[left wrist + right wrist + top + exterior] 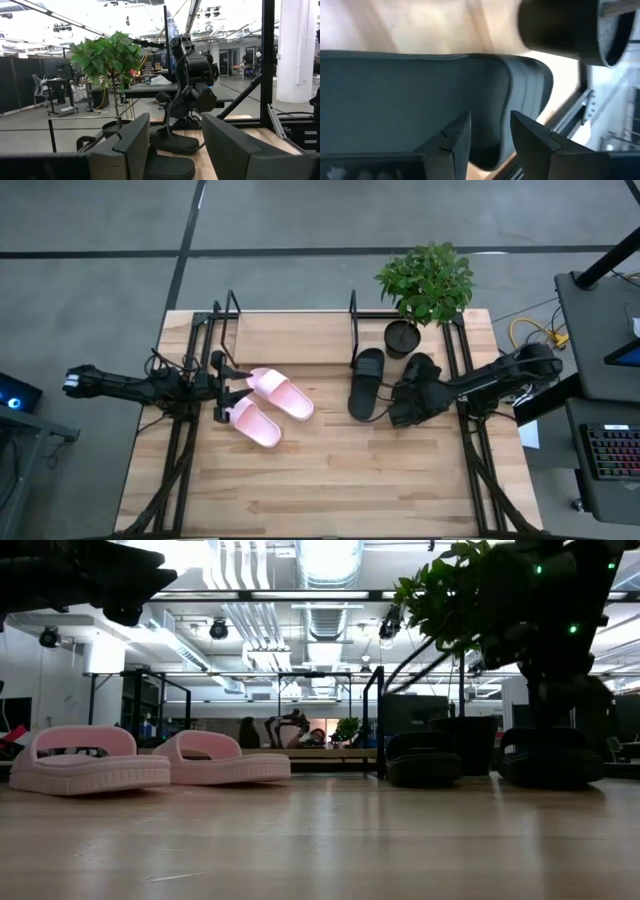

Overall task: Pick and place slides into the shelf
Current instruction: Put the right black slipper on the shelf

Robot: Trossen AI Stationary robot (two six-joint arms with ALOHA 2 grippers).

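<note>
My right gripper (pixel 407 408) over a black slide (pixel 420 372), jaws apart, left gripper (pixel 222 392) parted beside pink slides (pixel 270 406).

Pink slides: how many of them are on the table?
2. One pink slide lies in front of the shelf; the other pink slide lies just beside it, nearer the table's front edge. Both lie close to the left gripper.

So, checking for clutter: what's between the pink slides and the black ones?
Only bare table between the pink slides and black slides, per the high view.
</note>
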